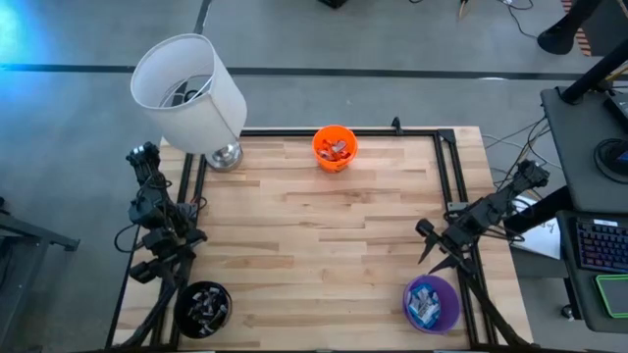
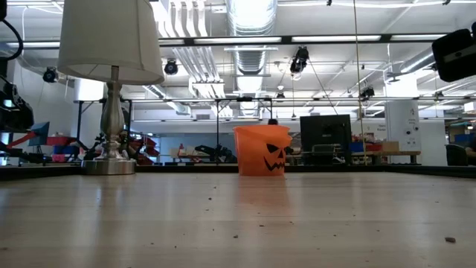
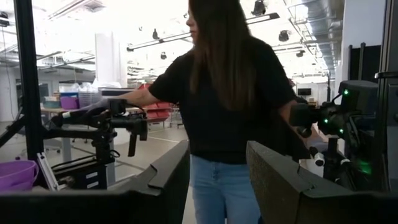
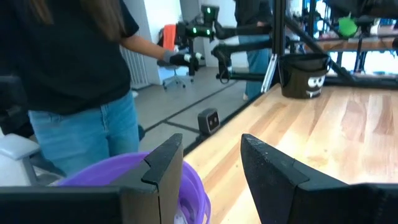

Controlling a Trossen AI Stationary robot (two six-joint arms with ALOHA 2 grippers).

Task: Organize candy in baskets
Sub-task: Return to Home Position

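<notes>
3 buckets stood on the table [image 1: 324,245], each holding candy [image 1: 337,147]. The orange bucket [image 1: 317,147] sat at the far edge, just right of the lamp [image 1: 186,88], with its printed face turned to the low camera. The black bucket [image 1: 183,299] sat at the near edge on the lamp's side. The purple bucket [image 1: 453,299] sat at the near corner diagonally opposite the lamp. In all 3 the candy lay jumbled, long axes at mixed angles, too small to tell any 1 direction.

The left gripper [image 3: 217,149] hung at the table's edge between the lamp and the black bucket, jaws apart and empty. The right gripper [image 4: 210,142] hovered just above the purple bucket's rim, on the lamp's side, jaws apart and touching nothing.

A person [image 3: 230,93] in a black top and jeans stood beyond the near edge.
</notes>
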